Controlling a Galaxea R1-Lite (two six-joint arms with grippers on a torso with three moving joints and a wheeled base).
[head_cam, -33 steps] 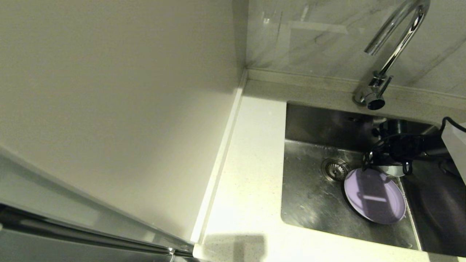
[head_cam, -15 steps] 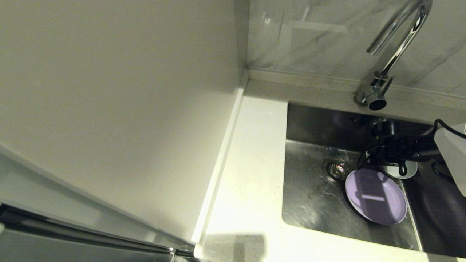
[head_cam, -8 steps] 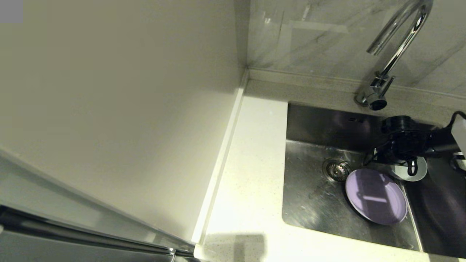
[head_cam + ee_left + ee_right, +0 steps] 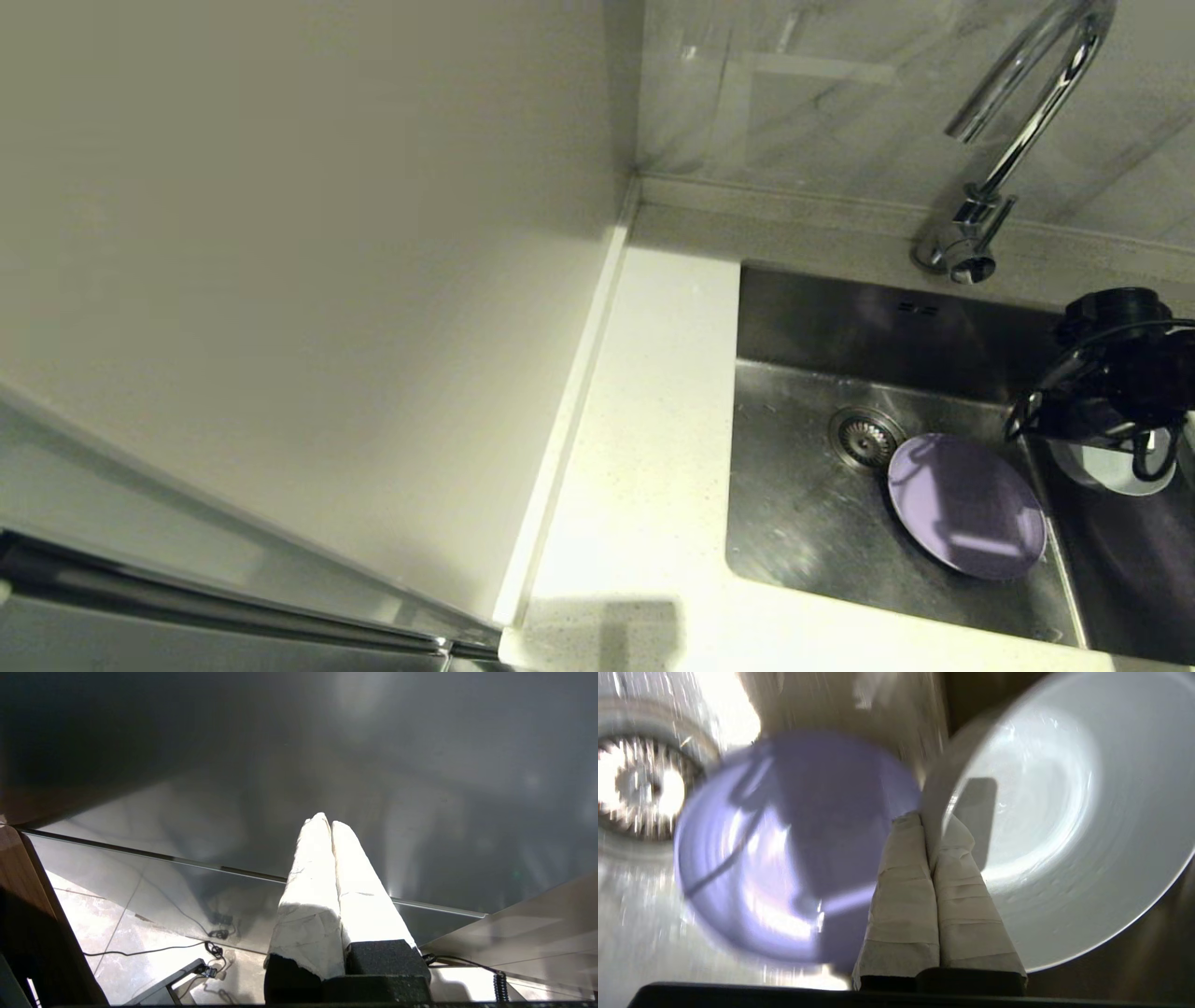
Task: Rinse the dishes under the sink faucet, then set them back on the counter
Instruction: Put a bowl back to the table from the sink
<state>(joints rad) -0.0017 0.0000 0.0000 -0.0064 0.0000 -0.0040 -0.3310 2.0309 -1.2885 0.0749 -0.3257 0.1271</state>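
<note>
The right tool [image 4: 931, 819] carried the pale bowl [image 4: 1064, 812] rightward

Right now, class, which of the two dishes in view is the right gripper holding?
The pale bowl, pinched at its rim by the right gripper. The lavender plate lies flat in the sink, untouched.

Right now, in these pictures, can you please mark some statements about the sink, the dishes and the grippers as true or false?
1. The flat round lavender plate lies inside the brushed steel sink. True.
2. The right gripper is wide open. False: it is shut on the rim of the small pale blue-white bowl.
3. Water runs from the tall chrome gooseneck faucet. False: no stream is visible.
4. The plate sits beside the round drain strainer. True.
5. The left gripper holds a dish. False: it is shut on nothing.
</note>
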